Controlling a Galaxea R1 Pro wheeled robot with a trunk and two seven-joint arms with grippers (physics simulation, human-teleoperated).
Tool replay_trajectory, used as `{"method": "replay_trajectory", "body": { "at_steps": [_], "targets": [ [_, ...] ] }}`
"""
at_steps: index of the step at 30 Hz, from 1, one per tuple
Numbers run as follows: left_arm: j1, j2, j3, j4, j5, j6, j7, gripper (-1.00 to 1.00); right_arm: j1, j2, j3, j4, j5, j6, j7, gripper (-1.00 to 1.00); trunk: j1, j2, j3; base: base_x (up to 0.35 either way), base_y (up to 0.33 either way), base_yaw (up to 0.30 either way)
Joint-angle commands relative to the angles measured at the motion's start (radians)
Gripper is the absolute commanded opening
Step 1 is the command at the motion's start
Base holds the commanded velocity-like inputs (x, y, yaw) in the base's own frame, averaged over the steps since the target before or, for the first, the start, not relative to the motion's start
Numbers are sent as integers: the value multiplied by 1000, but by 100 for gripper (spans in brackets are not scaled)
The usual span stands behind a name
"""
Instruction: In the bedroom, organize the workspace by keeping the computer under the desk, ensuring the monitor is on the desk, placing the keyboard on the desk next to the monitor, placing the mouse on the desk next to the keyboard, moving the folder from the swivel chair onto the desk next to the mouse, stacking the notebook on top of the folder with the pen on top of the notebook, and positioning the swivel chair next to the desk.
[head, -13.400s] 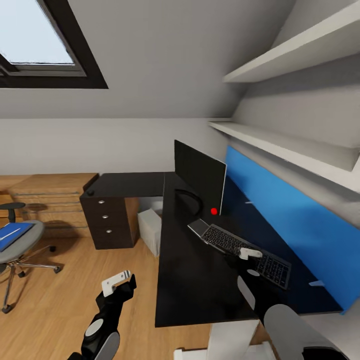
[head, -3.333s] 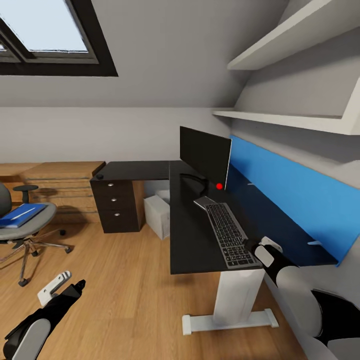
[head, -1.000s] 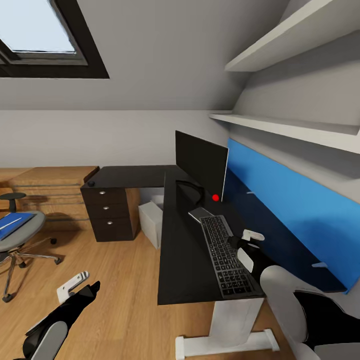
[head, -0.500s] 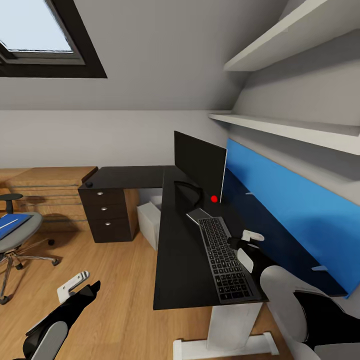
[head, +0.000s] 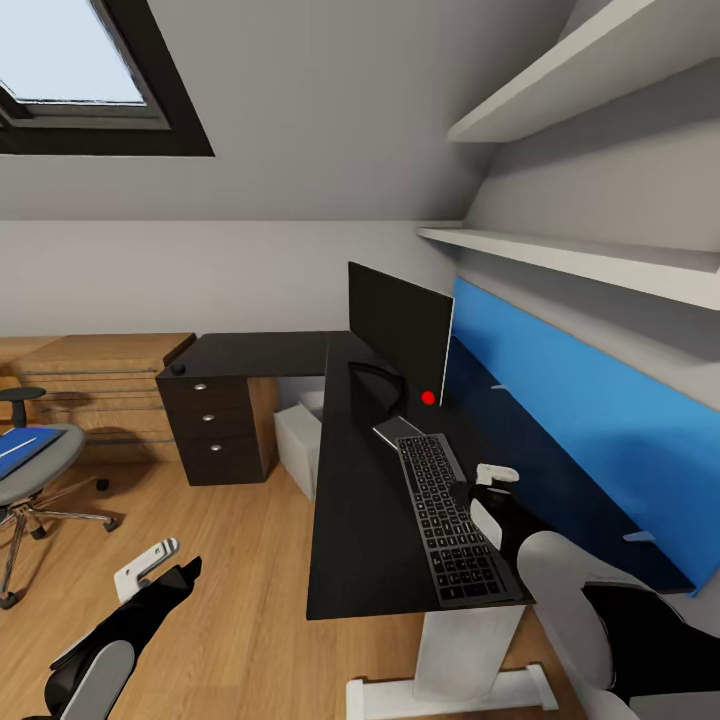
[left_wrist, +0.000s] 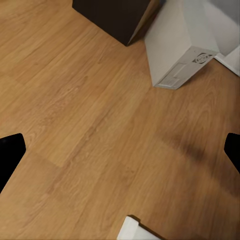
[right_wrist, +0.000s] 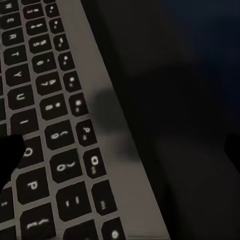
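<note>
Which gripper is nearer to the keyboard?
Right. The right gripper is at the keyboard's right edge, above the desk; the left gripper is over the floor, apart from the desk.

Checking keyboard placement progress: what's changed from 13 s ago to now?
The keyboard has turned from lying askew toward the blue back panel to lying straight along the desk, its far end by the monitor. The right pincer, earlier over the keys, is now beside its right rim. The monitor, the folder on the swivel chair and the computer are unchanged.
</note>
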Motion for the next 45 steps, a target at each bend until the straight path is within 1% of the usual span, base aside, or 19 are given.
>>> {"method": "replay_trajectory", "body": {
  "at_steps": [1,7,29,32,41,45],
  "targets": [
    [-1,1,-2,-2,7,1,9,100,0,1,-3,-2,-6,5,-3,100,0,-1,-1,0,0,0],
    [-1,0,-2,-2,7,1,10,100,0,1,3,-3,-3,9,-3,100,0,-1,-1,0,0,0],
    [-1,-1,-9,-2,7,-1,15,100,0,3,4,-1,-2,11,-3,100,84,-155,-70,0,0,0],
    [-1,-1,-10,-2,7,-1,15,100,0,3,5,-1,-2,11,-3,100,84,-155,-70,0,0,0],
    [-1,-3,-10,-2,7,-1,15,100,0,4,5,0,-2,11,-3,100,119,-218,-98,0,0,0],
    [-1,-2,-10,-2,7,0,14,100,0,4,5,0,-2,11,-2,100,119,-218,-98,0,0,0]
  ]
}}
